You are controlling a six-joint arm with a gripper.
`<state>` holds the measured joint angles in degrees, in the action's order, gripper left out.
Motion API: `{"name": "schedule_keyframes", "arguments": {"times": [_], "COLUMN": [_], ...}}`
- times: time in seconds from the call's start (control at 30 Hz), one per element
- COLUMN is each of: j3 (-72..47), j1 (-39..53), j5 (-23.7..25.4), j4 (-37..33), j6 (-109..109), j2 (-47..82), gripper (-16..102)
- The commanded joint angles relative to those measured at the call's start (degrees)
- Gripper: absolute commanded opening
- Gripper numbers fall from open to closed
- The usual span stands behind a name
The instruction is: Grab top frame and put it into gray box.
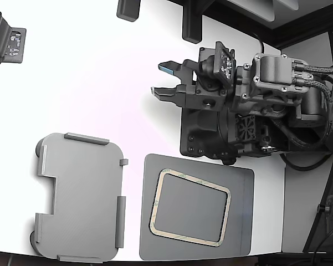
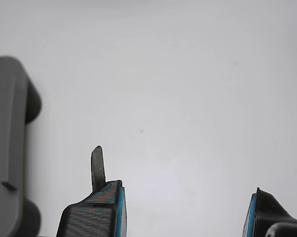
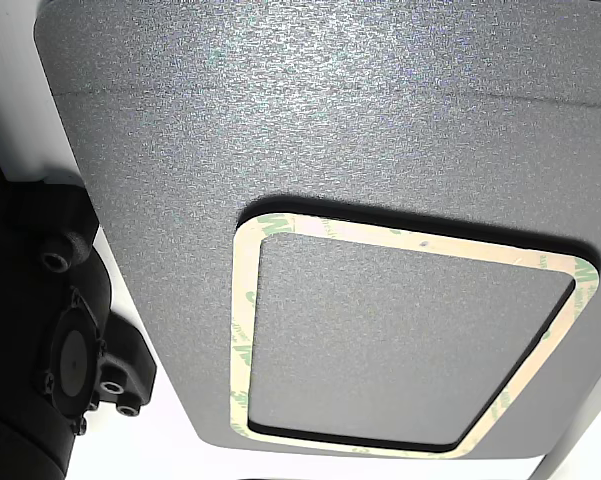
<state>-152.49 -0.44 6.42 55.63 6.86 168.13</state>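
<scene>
The gripper (image 1: 162,79) is hovering over bare white tabletop (image 1: 88,72) with its 2 fingers spread apart and nothing between them; the wrist view is showing only blank surface in the gap. The top frame (image 1: 159,195) is lying flat on the dark gray mat (image 1: 241,188), toward the bottom of the exterior view and well apart from the gripper. The gray box (image 1: 80,194) is sitting just beside the mat on the exterior view's left, with nothing in it.

The main risk is looking like the pickup itself. The frame is thin and is lying flush on the mat, so the fingers may be sliding over its edge instead of getting under it, or they may be catching the mat and dragging both along. A pinch on 1 side could be letting so thin an outline sag or twist, and then it might be snagging on the box's raised edge tabs (image 1: 86,138) rather than dropping inside. The box is much larger than the frame, but a skewed release could still be leaving a corner perched on the rim.

Around the scene, the arm's black body (image 1: 232,122) is sitting just above the mat in the exterior view. A dark device (image 1: 4,41) is occupying the upper corner on that view's left, well clear of the route.
</scene>
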Motion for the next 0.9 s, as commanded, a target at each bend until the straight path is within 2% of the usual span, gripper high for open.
{"name": "schedule_keyframes", "arguments": {"times": [0.0, 0.23, 0.4, 0.47, 0.57, 0.6, 0.63, 0.67, 0.77, 0.8, 0.87], "j3": [1.41, 1.41, 2.11, 5.80, 14.06, 16.61, 18.72, 20.57, 23.55, 24.17, 25.31], "j1": [-0.62, -0.62, -0.53, 1.05, 6.15, 7.03, 7.29, 7.65, 10.37, 10.55, 10.72], "j5": [1.23, 1.58, 1.32, 1.23, 4.39, 4.48, 3.60, 3.16, 5.01, 4.31, 0.97], "j4": [-0.18, -0.09, -0.09, -0.18, 1.76, 3.43, 4.83, 6.15, 8.44, 9.05, 10.02], "j6": [0.53, 0.88, 0.79, -0.18, -6.59, -15.29, -23.82, -29.53, -44.91, -49.13, -59.85], "j2": [1.14, 1.14, 0.79, -2.55, -9.32, -11.69, -13.80, -15.64, -18.37, -18.98, -20.21], "gripper": [99, 100, 94, 93, 72, 76, 88, 92, 95, 95, 87]}}
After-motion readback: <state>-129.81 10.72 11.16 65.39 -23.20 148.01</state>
